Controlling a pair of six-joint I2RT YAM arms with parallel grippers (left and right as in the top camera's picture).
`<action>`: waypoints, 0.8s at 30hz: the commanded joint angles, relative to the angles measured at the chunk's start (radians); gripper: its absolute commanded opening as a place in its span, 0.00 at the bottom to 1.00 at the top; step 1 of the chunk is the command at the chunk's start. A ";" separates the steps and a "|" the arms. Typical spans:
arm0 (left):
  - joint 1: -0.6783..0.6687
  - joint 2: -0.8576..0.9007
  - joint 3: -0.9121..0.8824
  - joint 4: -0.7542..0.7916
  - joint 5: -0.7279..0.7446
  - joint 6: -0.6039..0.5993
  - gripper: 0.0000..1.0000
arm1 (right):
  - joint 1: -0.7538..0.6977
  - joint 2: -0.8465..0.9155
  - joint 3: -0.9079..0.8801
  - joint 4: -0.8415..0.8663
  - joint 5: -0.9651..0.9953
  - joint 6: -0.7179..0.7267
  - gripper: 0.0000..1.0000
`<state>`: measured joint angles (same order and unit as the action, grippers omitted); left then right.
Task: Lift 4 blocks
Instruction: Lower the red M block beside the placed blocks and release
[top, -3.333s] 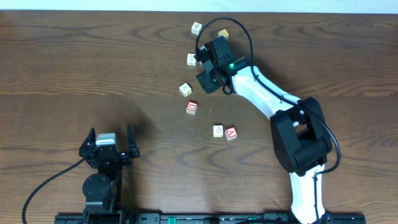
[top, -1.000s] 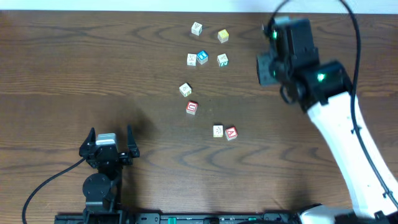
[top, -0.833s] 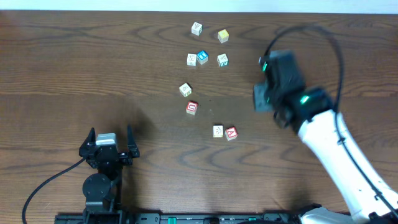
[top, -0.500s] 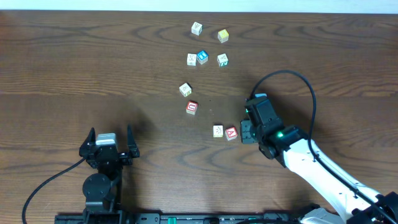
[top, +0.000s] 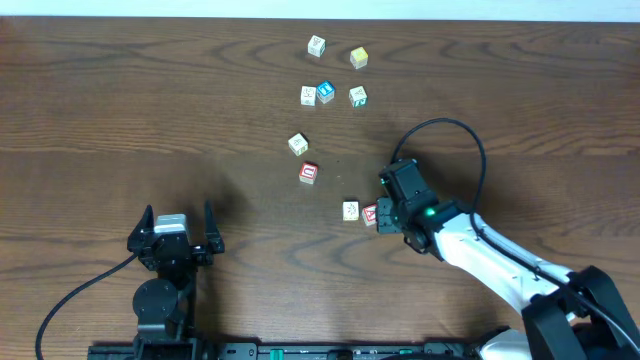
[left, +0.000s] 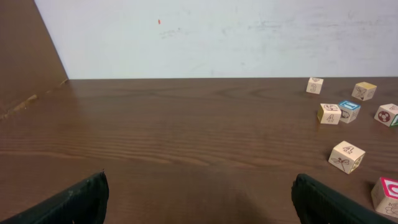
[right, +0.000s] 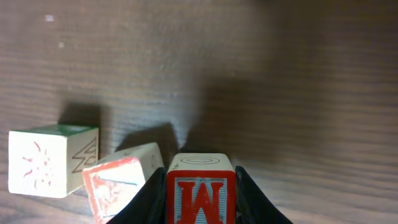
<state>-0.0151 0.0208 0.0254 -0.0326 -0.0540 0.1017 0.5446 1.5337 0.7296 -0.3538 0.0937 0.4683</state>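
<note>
My right gripper (top: 386, 213) is shut on a red-faced block (right: 200, 194) with a red letter on a pale field and a cream top. In the right wrist view it sits low over the table, right beside a tilted red-edged block (right: 121, 182) (top: 369, 214). A pale cream block (right: 53, 160) (top: 350, 210) stands left of that. Another red block (top: 308, 173) (left: 387, 196) lies farther back, with a cream block (top: 298, 144) (left: 346, 156) behind it. My left gripper (top: 178, 220) (left: 202, 205) stands open at the front left, nothing between its fingers.
A cluster at the back holds a white block (top: 316, 45), a yellow one (top: 358, 58), a pale one (top: 308, 95), a blue-faced one (top: 325, 92) and a green-marked one (top: 358, 96). The right arm's black cable (top: 470, 140) loops above the table. A white wall (left: 217, 37) borders the far edge.
The right arm has swung from the back middle forward to the right of centre, carrying its block to the red and cream pair. The left arm has not moved.
</note>
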 joint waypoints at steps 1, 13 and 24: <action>-0.002 -0.003 -0.021 -0.037 -0.006 -0.002 0.94 | 0.031 0.010 -0.007 0.004 -0.008 0.035 0.16; -0.002 -0.003 -0.021 -0.037 -0.006 -0.002 0.94 | 0.039 0.010 -0.007 0.044 0.019 0.069 0.22; -0.002 -0.003 -0.021 -0.037 -0.006 -0.002 0.95 | 0.039 0.010 -0.007 0.054 0.036 0.066 0.41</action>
<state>-0.0151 0.0208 0.0254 -0.0326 -0.0540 0.1017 0.5774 1.5383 0.7296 -0.2981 0.1089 0.5278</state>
